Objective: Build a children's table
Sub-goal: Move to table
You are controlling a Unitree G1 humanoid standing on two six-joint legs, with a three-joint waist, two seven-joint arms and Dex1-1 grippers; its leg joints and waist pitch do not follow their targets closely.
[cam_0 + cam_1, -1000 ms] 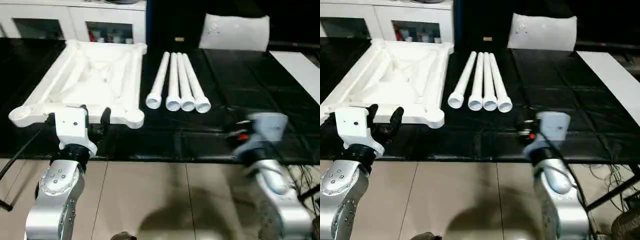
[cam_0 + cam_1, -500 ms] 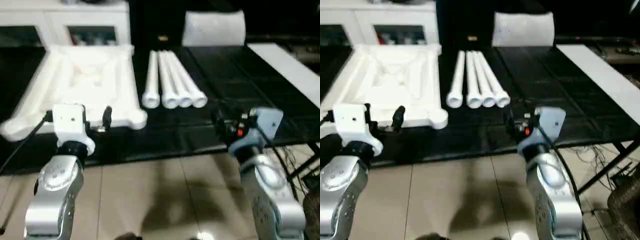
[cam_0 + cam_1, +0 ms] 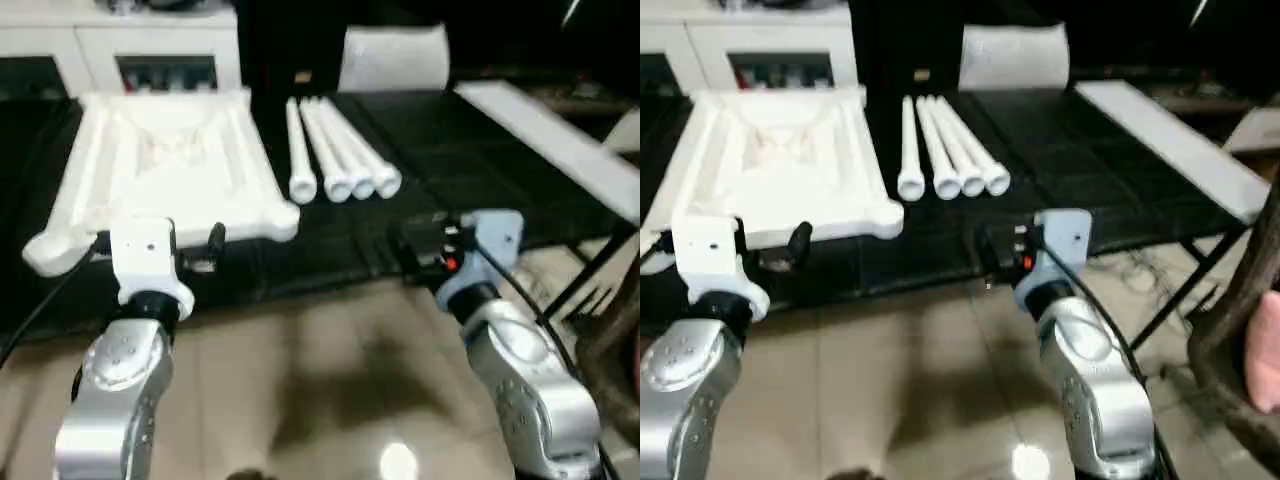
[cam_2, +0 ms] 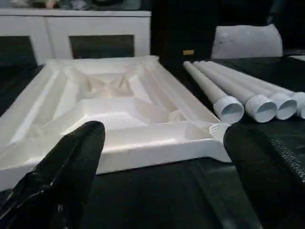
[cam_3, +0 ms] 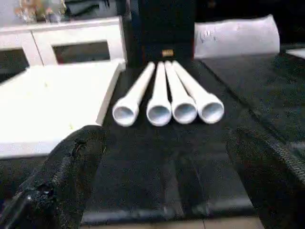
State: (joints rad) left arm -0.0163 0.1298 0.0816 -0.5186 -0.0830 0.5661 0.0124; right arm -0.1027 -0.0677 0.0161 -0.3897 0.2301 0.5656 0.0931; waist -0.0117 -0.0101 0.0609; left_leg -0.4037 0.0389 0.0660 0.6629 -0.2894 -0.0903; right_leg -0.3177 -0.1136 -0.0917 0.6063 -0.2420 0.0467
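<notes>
Broadly, the black-covered work table carries everything; the tabletop lies on it upside down, ribbed underside up, on the robot's left, and the four legs lie side by side just to its right, close together, open ends toward the robot; a white glass-door cabinet stands behind; nothing is assembled yet. The left gripper hovers just short of the tabletop's near edge, fingers spread wide and empty; the right gripper faces the legs' open ends, apart from them, fingers likewise wide and holding nothing.

The risk, as I judge it: the legs are round and close together, so fingers closing on one may nudge its neighbours and send them rolling; a grip near the end of a long leg would let it droop or twist; the tabletop's near corner socket sits close to the table edge, and a push from the left gripper could slide it.

Against a second ago, both grippers stand wider, the right most plainly; the head views have swung, so the whole scene sits shifted, though tabletop and legs keep their arrangement.
</notes>
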